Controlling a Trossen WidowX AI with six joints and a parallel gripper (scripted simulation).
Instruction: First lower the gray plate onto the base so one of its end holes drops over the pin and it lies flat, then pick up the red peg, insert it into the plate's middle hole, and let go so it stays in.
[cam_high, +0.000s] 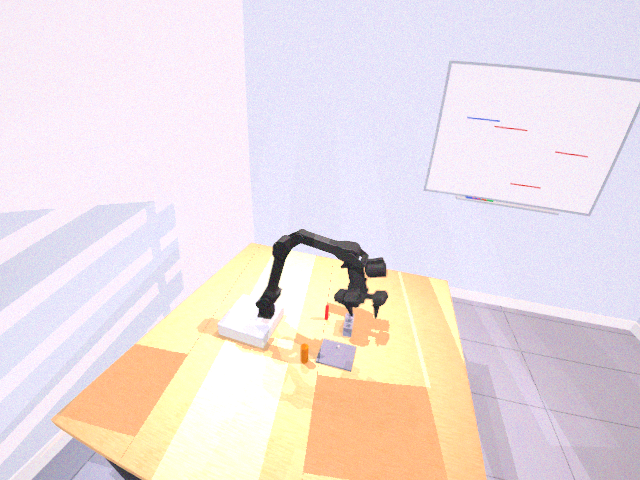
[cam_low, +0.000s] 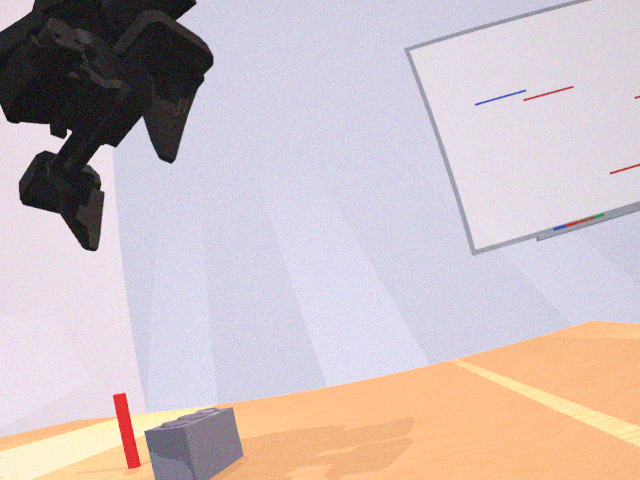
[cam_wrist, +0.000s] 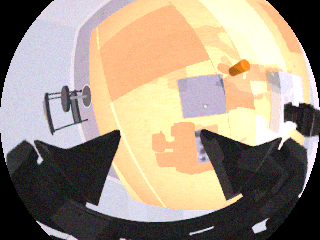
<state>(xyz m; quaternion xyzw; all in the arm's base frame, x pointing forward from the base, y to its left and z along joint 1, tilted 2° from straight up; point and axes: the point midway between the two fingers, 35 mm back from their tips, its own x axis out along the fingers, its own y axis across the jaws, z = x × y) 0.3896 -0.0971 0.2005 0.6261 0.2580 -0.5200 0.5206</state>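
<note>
The gray plate (cam_high: 348, 330) (cam_low: 217, 441) (cam_wrist: 198, 137), a thick block with holes along its top, stands on the table, off the base. The flat gray base (cam_high: 333, 357) (cam_wrist: 192, 100) lies nearer the top camera, with its small pin (cam_high: 338, 347) (cam_wrist: 205, 106) upright and bare. The red peg (cam_high: 326, 312) (cam_low: 127, 431) stands upright beside the plate; I cannot see it in the wrist view. My gripper (cam_high: 363, 315) (cam_low: 131, 205) (cam_wrist: 160, 134) is wide open and empty, pointing down high above the table near the plate. One finger covers part of the plate in the wrist view.
An orange cylinder (cam_high: 304, 353) (cam_wrist: 240, 67) stands just beside the base, on the robot's side. The arm is mounted on a white block (cam_high: 242, 333) at the left in the top view. A whiteboard (cam_high: 532, 139) (cam_low: 542, 134) hangs on the wall.
</note>
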